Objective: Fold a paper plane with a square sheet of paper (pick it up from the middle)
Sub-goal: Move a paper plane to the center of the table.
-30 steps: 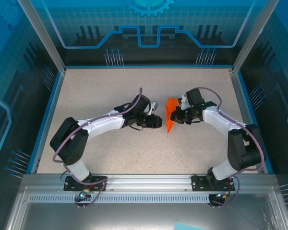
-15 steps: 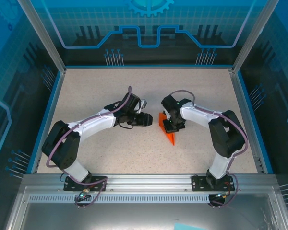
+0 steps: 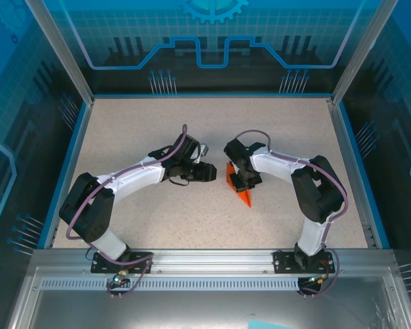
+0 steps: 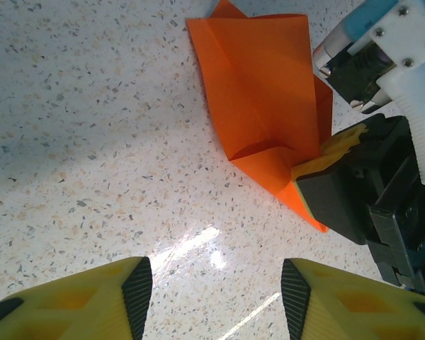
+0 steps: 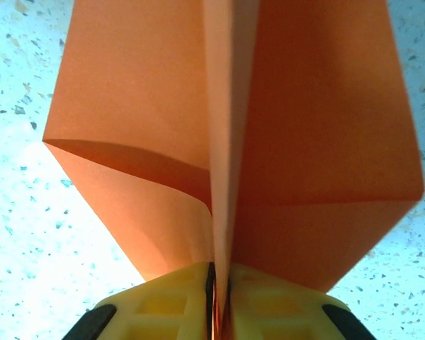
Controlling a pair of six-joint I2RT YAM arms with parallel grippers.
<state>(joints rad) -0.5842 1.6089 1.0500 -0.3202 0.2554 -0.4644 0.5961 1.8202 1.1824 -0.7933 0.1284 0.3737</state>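
The paper plane (image 3: 242, 191) is a bright orange dart with creased wings, low over the speckled table near its middle, nose toward the near edge. My right gripper (image 3: 240, 179) is shut on its central fold from above. In the right wrist view the fold runs straight into the closed yellow jaws of the right gripper (image 5: 218, 301), and the plane's wings (image 5: 304, 134) spread to both sides. My left gripper (image 3: 213, 172) stands open just left of the plane, apart from it. Bare table lies between the fingertips of the left gripper (image 4: 216, 290), with the plane (image 4: 262, 99) ahead of them.
The speckled table (image 3: 151, 130) has a raised blue rim (image 3: 67, 164) on the left, right and far sides. Slanted aluminium posts (image 3: 58, 51) and blue glass walls enclose it. An aluminium rail (image 3: 205, 264) with both arm bases runs along the near edge.
The right arm has swung in and brought the plane down toward the table. The left gripper has drawn back a little to the left and opened wider.
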